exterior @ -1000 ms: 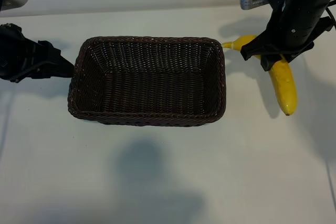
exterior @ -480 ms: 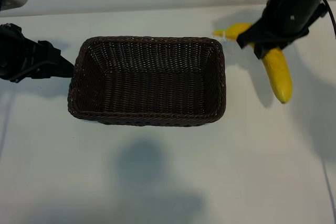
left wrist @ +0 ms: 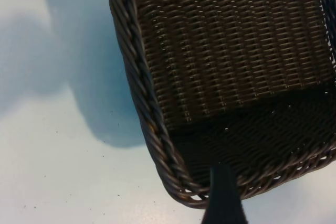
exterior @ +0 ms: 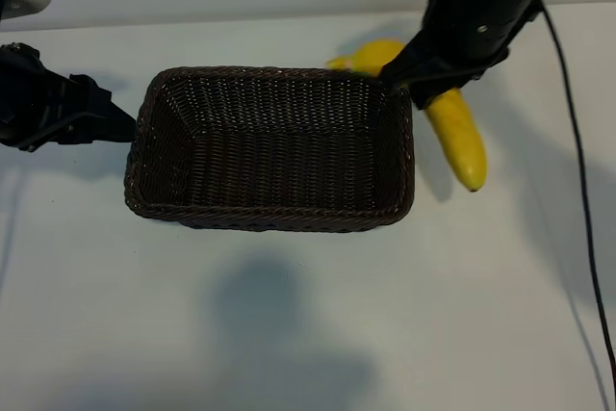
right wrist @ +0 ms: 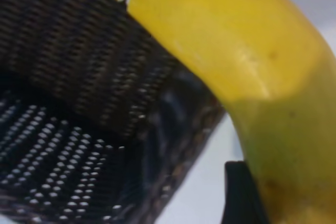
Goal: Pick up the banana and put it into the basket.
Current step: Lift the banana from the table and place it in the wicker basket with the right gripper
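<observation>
The banana (exterior: 455, 137) is held clamped in the right gripper (exterior: 435, 72), lifted off the table at the far right corner of the basket (exterior: 164, 146), mostly outside the rim. Best carried further over the woven floor, turned to lie along the basket's length, lowered, then released, so neither end catches on the rim. The left gripper (exterior: 123, 125) is parked with jaws apart beside the basket's left wall. A plain white table (exterior: 289, 334) is seen, with shadows across it.
</observation>
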Controlling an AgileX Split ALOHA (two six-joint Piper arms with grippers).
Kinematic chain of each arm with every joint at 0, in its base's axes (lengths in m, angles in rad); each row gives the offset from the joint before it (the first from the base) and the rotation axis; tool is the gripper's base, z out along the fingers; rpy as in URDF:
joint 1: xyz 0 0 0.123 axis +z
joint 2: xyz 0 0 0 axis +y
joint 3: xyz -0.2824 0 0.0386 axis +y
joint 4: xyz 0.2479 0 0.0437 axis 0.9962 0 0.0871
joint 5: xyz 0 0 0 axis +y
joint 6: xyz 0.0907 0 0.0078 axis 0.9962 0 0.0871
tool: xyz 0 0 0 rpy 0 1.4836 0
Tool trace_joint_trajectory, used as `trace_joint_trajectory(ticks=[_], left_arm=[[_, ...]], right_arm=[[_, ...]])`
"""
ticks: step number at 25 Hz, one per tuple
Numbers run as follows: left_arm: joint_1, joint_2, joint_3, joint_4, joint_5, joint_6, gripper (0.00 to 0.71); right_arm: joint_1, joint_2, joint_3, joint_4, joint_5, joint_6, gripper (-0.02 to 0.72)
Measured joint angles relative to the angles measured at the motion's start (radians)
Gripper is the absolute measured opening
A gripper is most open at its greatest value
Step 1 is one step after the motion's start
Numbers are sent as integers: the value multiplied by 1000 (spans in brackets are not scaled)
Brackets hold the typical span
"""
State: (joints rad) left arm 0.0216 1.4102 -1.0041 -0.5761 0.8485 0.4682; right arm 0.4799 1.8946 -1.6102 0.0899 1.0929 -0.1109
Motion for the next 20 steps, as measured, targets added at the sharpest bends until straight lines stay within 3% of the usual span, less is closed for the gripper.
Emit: trace_joint_trajectory(ticks=[8,13,20], left_arm=[[0,0,0,0,0,0,538],[0,0,0,0,0,0,538],[0,0,0,0,0,0,538]], right_arm=[[125,0,0,4,-73,1,425],[148,17,-3,43,-105,-4,424],[149,66,-9,68,-121,-85,424]])
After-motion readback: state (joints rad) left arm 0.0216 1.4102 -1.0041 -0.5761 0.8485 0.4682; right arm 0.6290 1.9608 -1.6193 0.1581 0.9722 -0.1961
